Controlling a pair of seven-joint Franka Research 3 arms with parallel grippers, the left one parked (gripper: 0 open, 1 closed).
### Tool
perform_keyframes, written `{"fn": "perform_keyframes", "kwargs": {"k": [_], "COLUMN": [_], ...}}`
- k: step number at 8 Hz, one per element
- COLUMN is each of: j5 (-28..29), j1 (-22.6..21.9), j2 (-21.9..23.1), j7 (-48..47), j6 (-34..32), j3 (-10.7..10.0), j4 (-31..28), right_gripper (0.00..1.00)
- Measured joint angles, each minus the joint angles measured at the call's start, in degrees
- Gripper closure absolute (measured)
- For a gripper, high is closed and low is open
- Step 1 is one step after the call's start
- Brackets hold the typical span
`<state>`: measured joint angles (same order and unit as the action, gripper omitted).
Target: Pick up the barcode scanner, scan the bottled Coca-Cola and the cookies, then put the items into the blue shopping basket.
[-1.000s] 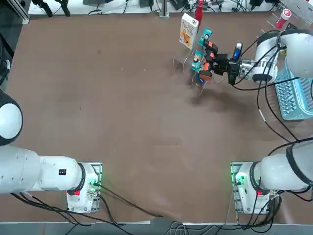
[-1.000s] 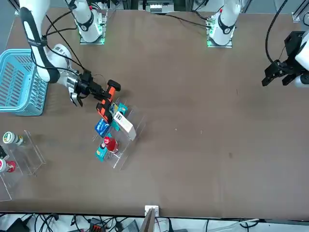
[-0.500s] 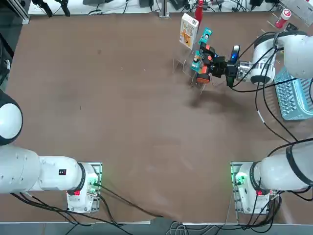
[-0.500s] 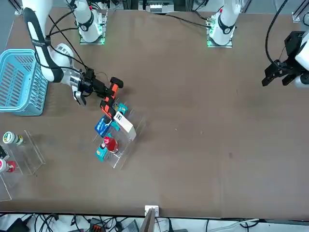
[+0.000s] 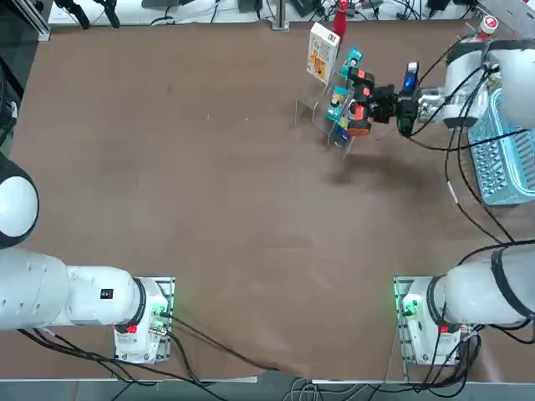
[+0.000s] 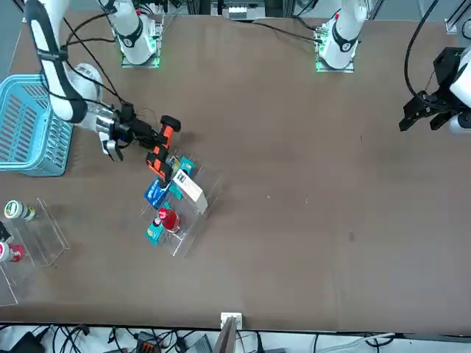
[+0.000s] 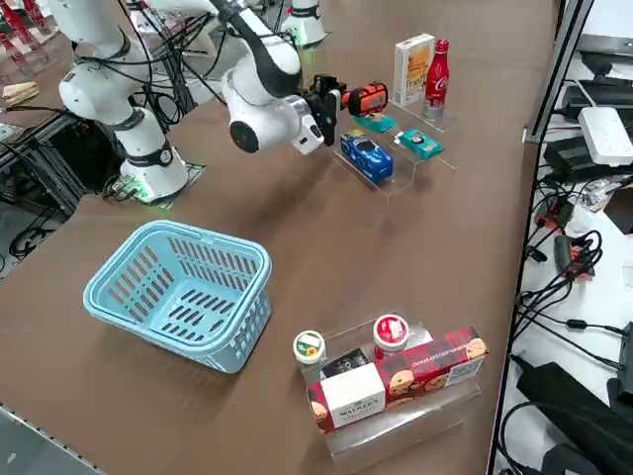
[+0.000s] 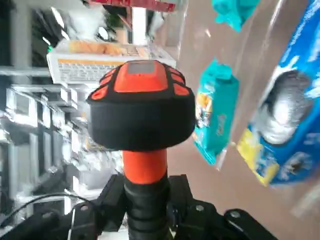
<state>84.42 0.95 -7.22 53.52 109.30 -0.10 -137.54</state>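
Brown tabletop fills your overhead view, with a clear stand of goods near its far edge. Your right gripper hangs level just beside that stand on the basket's side, and its fingers are clamped on the handle of the barcode scanner. You can see the grip best from the wrist camera, where the scanner's orange neck rises from between the fingers and its black-and-orange head faces the goods.

On the stand, a white carton stands upright, with the bottled Coca-Cola right next to it at the far end. From your right side camera the two stand side by side, apparently touching, carton and bottle. A blue packet and small teal packets lie on the stand nearer the scanner.

Your blue shopping basket sits on the table by the right edge, well apart from the stand, upright and with nothing showing inside it.
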Motion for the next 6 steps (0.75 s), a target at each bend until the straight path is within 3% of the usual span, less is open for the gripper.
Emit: {"fn": "perform_keyframes", "kwargs": {"k": [4, 6], "j5": [-40.4, -56.3], "j1": [6.3, 6.2], "j2": [3.1, 4.2], "j7": [-22.7, -32.6], "j6": [1.6, 8.6], "j3": [-0.4, 0.0], "j4": [10.1, 9.1], "right_gripper": [0.56, 0.56]}}
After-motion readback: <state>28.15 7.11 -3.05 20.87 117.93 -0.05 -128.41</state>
